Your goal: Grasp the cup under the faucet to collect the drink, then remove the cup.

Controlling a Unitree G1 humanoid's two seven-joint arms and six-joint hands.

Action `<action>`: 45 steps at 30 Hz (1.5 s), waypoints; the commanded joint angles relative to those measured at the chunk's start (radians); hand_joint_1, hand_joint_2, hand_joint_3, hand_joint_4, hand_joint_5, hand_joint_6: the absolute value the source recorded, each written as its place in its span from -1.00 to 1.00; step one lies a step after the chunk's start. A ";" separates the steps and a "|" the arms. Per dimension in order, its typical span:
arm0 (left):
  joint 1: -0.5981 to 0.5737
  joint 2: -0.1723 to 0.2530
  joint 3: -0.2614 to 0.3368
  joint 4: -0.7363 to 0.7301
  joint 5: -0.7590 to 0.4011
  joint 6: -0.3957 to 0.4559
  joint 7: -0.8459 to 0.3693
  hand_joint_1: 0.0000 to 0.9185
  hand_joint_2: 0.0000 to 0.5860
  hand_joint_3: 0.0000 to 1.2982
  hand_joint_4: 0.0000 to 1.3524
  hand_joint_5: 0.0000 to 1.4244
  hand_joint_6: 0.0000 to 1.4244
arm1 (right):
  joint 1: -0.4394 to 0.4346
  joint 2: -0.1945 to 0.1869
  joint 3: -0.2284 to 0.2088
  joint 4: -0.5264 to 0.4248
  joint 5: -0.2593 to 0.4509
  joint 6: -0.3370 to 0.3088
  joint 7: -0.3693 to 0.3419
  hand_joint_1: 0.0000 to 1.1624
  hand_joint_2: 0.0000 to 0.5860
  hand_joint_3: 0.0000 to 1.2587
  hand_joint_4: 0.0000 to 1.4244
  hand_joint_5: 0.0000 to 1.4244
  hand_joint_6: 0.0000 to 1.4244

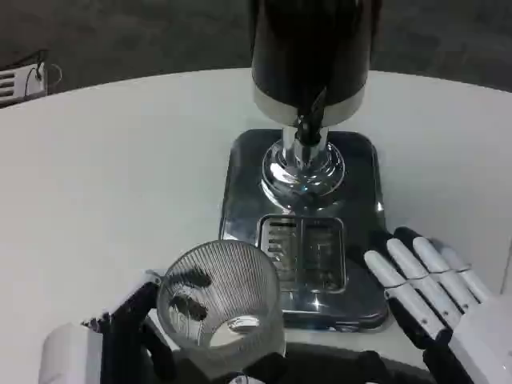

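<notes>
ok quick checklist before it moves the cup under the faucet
1. Left hand holds the cup: ok, fingers wrap its side.
2. Cup upright, mouth open upward: ok.
3. Cup under the faucet: not ok, it sits left of and nearer than the drip grate.
4. Drip grate free of objects: ok.
5. Right hand out of the path: ok, open beside the chrome base.
6. Cup empty: cannot tell, glare on ribbed glass.

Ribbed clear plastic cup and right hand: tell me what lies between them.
Head view: the chrome dispenser base with its slotted drip grate lies between cup and right hand.
</notes>
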 commanded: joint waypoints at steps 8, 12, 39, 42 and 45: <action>0.000 -0.008 -0.002 0.011 -0.018 -0.011 0.001 0.47 -1.00 0.52 0.62 0.60 0.84 | 0.002 -0.006 -0.004 0.003 0.015 0.000 0.013 -0.72 0.81 -0.90 -0.99 -1.00 -0.93; -0.004 -0.010 -0.002 0.012 -0.019 -0.009 0.000 0.47 -1.00 0.52 0.62 0.60 0.82 | 0.000 -0.006 -0.005 0.005 0.016 0.001 0.013 -0.73 0.80 -0.90 -0.99 -1.00 -0.93; -0.353 0.014 0.081 0.271 0.001 0.032 0.026 0.47 -1.00 0.52 0.62 0.60 0.81 | 0.038 0.003 -0.041 -0.004 0.022 0.017 0.003 -0.73 0.80 -0.90 -0.99 -1.00 -0.93; -0.417 0.021 0.077 0.347 0.010 0.039 0.042 0.47 -1.00 0.52 0.62 0.60 0.81 | 0.046 0.001 -0.056 -0.006 0.031 0.016 0.001 -0.73 0.80 -0.90 -0.99 -1.00 -0.93; -0.469 0.029 0.073 0.413 0.012 0.042 0.058 0.47 -1.00 0.52 0.62 0.60 0.81 | 0.053 0.000 -0.067 -0.006 0.036 0.014 0.000 -0.73 0.80 -0.90 -0.99 -1.00 -0.93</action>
